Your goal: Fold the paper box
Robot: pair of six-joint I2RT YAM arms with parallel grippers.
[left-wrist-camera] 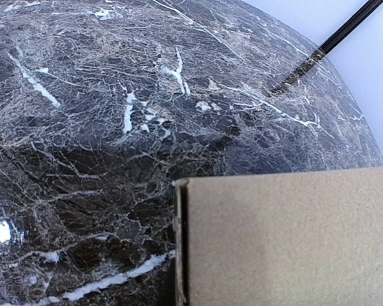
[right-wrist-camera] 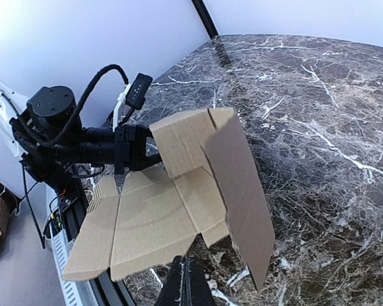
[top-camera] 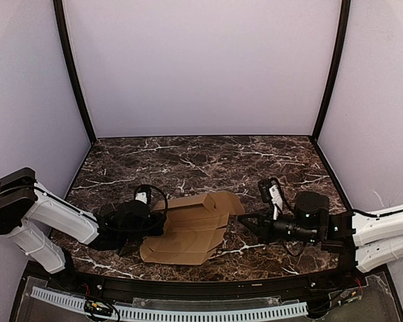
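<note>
The brown die-cut cardboard paper box [top-camera: 188,235] is clamped at 9 o'clock by the left tool [top-camera: 158,220]; the right tool [top-camera: 244,219] is closed at 3 o'clock.

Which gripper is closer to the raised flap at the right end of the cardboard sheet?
Right. The right gripper sits just beside the raised flap of the paper box; the left gripper is at the sheet's opposite, left edge.

- paper box [top-camera: 191,231], lower centre: plain mid-brown cardboard, unprinted.
- table [top-camera: 201,157]: dark brown-black marble pattern, irregular white veins.
- walls [top-camera: 201,67], upper frame: plain pale lilac-white.
- corner posts [top-camera: 74,74]: black.
- left arm [top-camera: 54,218], right arm [top-camera: 383,231], lower corners: white shells, black joints.
</note>
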